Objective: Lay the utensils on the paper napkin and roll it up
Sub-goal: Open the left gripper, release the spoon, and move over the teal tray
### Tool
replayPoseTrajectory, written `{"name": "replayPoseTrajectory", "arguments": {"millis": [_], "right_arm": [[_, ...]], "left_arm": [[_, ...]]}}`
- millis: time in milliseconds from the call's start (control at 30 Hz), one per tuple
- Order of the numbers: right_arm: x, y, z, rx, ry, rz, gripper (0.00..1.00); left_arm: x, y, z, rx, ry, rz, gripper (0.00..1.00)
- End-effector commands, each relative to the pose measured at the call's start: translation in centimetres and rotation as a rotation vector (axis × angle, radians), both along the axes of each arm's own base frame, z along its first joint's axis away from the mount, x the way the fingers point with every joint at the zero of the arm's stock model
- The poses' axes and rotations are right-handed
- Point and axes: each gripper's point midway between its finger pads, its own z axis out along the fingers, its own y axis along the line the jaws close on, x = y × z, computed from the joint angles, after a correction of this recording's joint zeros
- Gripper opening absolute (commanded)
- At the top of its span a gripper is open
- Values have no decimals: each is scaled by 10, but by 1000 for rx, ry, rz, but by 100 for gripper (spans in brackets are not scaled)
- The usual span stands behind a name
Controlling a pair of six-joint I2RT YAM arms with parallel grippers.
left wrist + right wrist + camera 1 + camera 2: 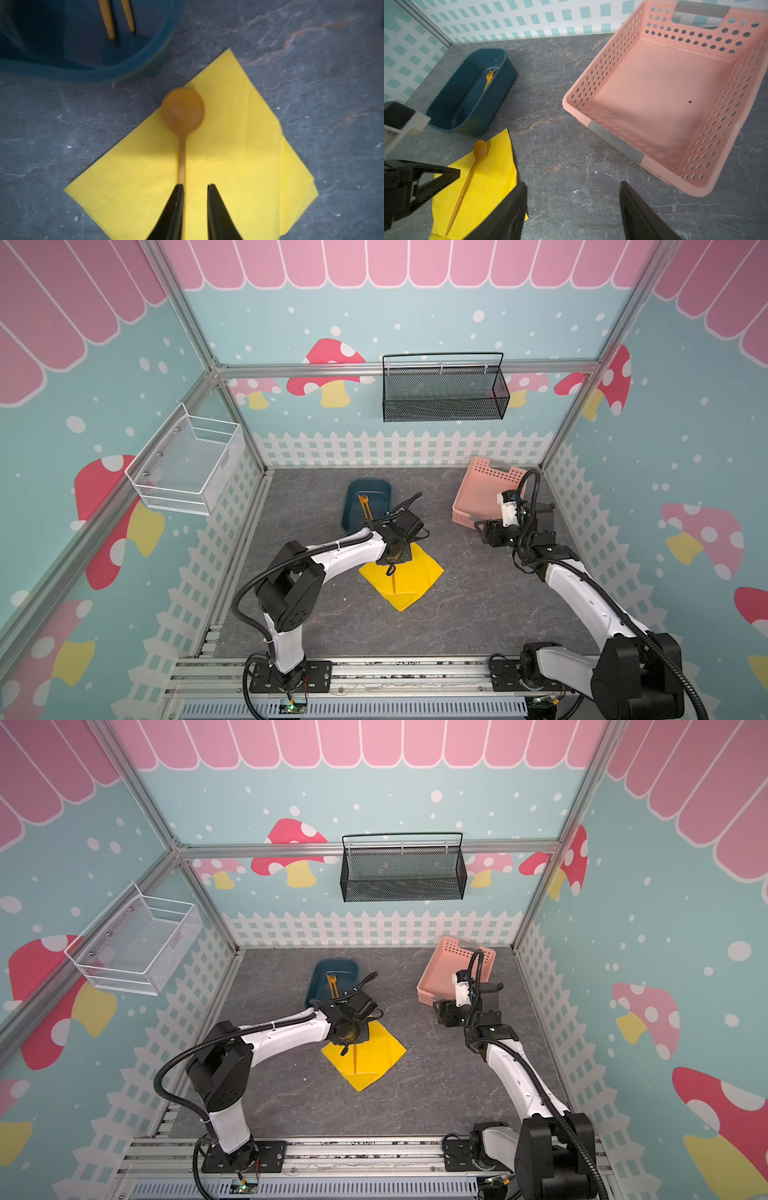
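Left wrist, spoon (182,112) on napkin (239,145) (yellow)

The left arm (340,553) and right arm (577,593): white link shells, black joint housings, black corrugated cable conduits (237,602), bolted black base plates (320,674). The left gripper (195,186) and right gripper (573,185): tapered black fingers (176,209).

Open tabletop (457,614) separates the paper napkin (419,572) from the pink basket (494,472).

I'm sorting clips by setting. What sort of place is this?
Probably a staged robot test cell, not a real room: silver aluminium frame bars, printed mushroom-and-fence wall panels, and a white-and-black left arm and right arm bolted to a slotted metal front rail.
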Motion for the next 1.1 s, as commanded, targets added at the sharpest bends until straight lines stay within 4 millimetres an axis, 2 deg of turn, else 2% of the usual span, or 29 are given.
{"name": "replayPoseTrajectory", "arguments": {"millis": [0, 167, 300, 400, 600, 833, 1067], "right_arm": [[0, 2, 16, -6, -34, 15, 71], [2, 2, 16, -4, -32, 8, 71], [4, 2, 16, -1, -27, 6, 71], [5, 0, 17, -6, -29, -5, 71], [6, -2, 18, -25, -28, -6, 72], [9, -2, 24, -40, -39, -1, 72], [13, -2, 31, -58, -46, 13, 72]], "left_arm": [[12, 6, 41, 2, -82, 1, 23], [31, 22, 67, 6, -125, -4, 24], [51, 45, 69, 15, -115, 22, 23], [63, 60, 66, 30, -105, 45, 23], [97, 77, 56, 39, -92, 89, 23], [144, 86, 44, 59, -89, 132, 21], [173, 90, 25, 86, -66, 170, 20]]}}
